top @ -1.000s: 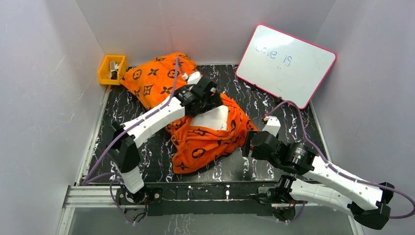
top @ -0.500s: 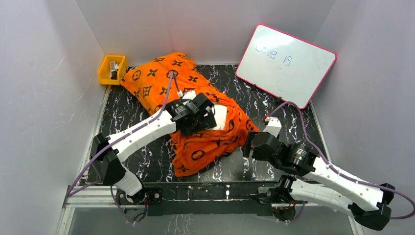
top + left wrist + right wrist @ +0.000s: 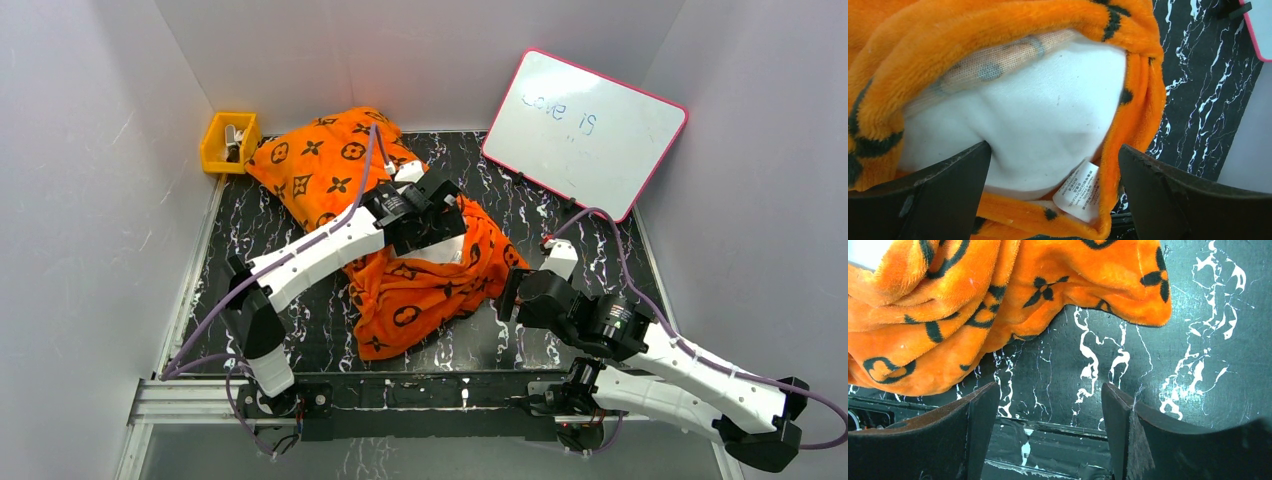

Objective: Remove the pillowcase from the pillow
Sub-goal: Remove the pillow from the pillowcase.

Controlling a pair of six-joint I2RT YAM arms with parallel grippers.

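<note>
The orange pillowcase (image 3: pixel 325 170) with black motifs lies across the middle of the table, its near end bunched into folds (image 3: pixel 410 300). The white pillow (image 3: pixel 442 250) shows at the pillowcase's open mouth. My left gripper (image 3: pixel 438 218) is open and hovers right over that opening. In the left wrist view its jaws (image 3: pixel 1054 150) straddle the bare pillow (image 3: pixel 1038 115) and its printed tag (image 3: pixel 1080 191), with the pillowcase rim (image 3: pixel 998 25) around them. My right gripper (image 3: pixel 504 297) is open and empty, raised beside the case's right edge (image 3: pixel 1023 290), over bare table (image 3: pixel 1058 370).
A pink-framed whiteboard (image 3: pixel 585 130) leans at the back right. A yellow bin (image 3: pixel 228 142) sits in the back left corner. White walls enclose the black marble table (image 3: pixel 290 330). A metal rail (image 3: pixel 420 392) runs along the near edge.
My left gripper drew back toward the near left, then moved out again over the pillow's exposed end. The right arm has barely moved.
</note>
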